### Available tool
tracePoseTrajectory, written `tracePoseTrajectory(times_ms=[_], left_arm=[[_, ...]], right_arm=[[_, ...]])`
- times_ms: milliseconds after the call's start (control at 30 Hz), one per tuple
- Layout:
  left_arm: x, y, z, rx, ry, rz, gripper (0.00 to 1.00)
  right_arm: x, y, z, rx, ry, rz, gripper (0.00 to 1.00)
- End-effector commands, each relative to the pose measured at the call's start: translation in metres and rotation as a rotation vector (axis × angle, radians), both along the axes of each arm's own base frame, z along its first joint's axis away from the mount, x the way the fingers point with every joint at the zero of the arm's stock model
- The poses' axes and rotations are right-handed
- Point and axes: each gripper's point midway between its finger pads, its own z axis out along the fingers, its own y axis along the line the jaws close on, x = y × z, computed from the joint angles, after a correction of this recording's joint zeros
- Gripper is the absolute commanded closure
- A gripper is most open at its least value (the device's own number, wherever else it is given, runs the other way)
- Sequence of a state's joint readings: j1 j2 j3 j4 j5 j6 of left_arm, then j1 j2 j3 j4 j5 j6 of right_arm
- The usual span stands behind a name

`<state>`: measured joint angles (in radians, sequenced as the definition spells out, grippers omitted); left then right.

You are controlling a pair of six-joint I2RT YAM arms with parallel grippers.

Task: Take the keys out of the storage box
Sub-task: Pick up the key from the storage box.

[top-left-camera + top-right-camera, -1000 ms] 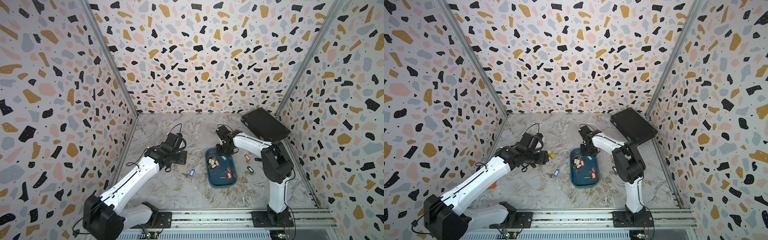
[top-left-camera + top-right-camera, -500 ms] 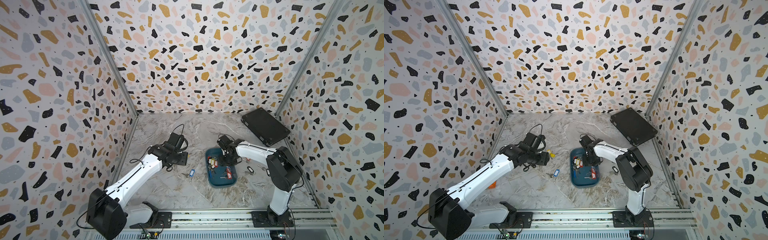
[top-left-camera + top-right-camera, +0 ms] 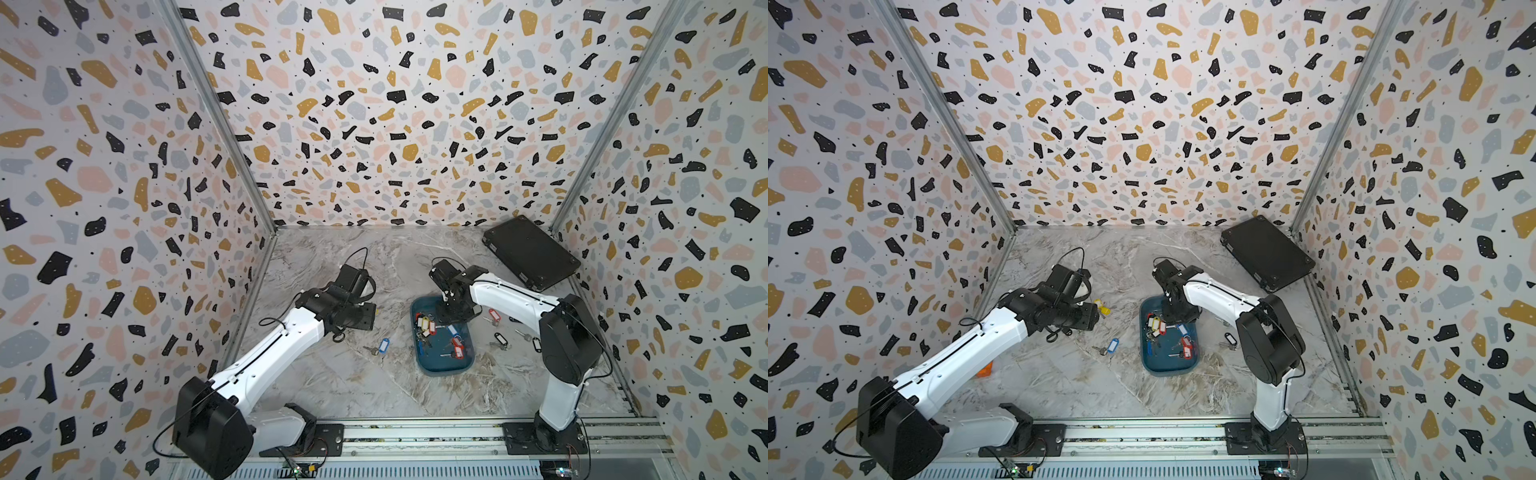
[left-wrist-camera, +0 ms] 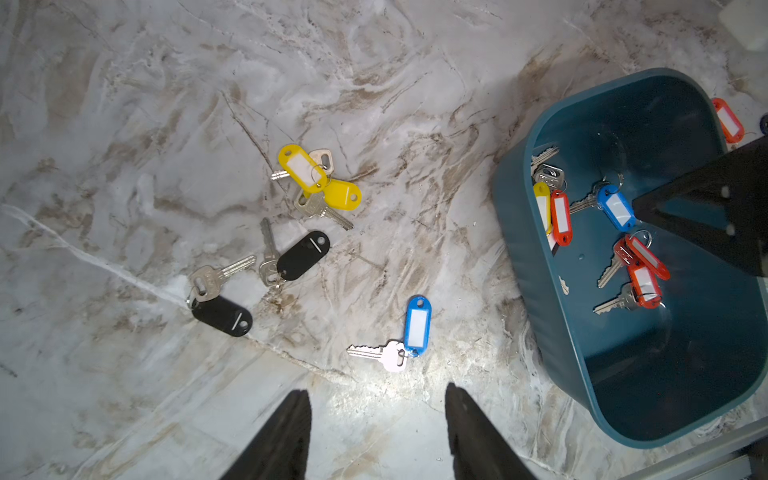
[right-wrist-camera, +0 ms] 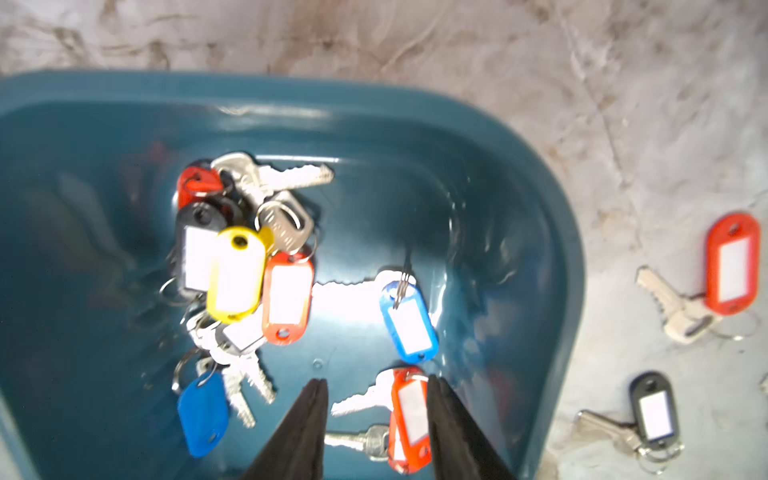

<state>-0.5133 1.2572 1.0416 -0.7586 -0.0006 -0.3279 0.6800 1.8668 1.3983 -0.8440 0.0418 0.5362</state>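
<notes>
Keys [image 5: 237, 274] lie in the teal storage box [image 5: 519, 208], most in a clump at one side and a blue-tagged key [image 5: 409, 415] nearer the wall. The right hand [image 5: 376, 380] hangs just over that one, fingers apart and empty. The tag lies lengthwise between them, so closing would pinch its narrow width. The left hand [image 4: 376, 399], also apart and empty, hovers over the worktop [image 4: 166, 104] outside the box. I'd say the right is nearer.

one storage box [image 3: 441, 370], one black case [image 3: 528, 254], roughly seventeen keys [image 4: 417, 326].
</notes>
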Motion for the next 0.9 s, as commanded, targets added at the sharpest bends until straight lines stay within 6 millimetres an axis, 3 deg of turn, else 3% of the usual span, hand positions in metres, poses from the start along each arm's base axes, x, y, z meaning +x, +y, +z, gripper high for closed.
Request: tracePoseTrajectory(times_ms=[0,300,400,433,533,700,867], left_arm=[[0.004,-0.003,0.012,-0.017,-0.029,-0.013,0.44],[0.004,-0.004,0.011,-0.016,-0.026,-0.015,0.44],[0.004,-0.004,0.011,-0.014,-0.027,-0.015,0.44],[0.004,-0.003,0.011,-0.014,-0.026,-0.014,0.44],[0.004,-0.003,0.011,-0.015,-0.027,-0.013,0.45],[0.004,-0.003,0.011,-0.015,-0.027,-0.014,0.45],[0.004,-0.004,0.013,-0.018,-0.033,-0.015,0.46]], right_arm=[[0.0,-0.01,-0.008,-0.086,0.032,0.045,0.57],[0.012,-0.009,-0.017,-0.13,0.024,0.042,0.71],[0.016,-0.01,-0.016,-0.144,0.013,0.034,0.84],[0.015,-0.012,-0.016,-0.153,0.013,0.027,0.98],[0.016,-0.014,-0.011,-0.156,0.001,0.008,1.0],[0.013,-0.019,0.012,-0.126,-0.046,-0.017,1.0],[0.011,-0.023,0.053,-0.039,-0.114,-0.053,1.0]])
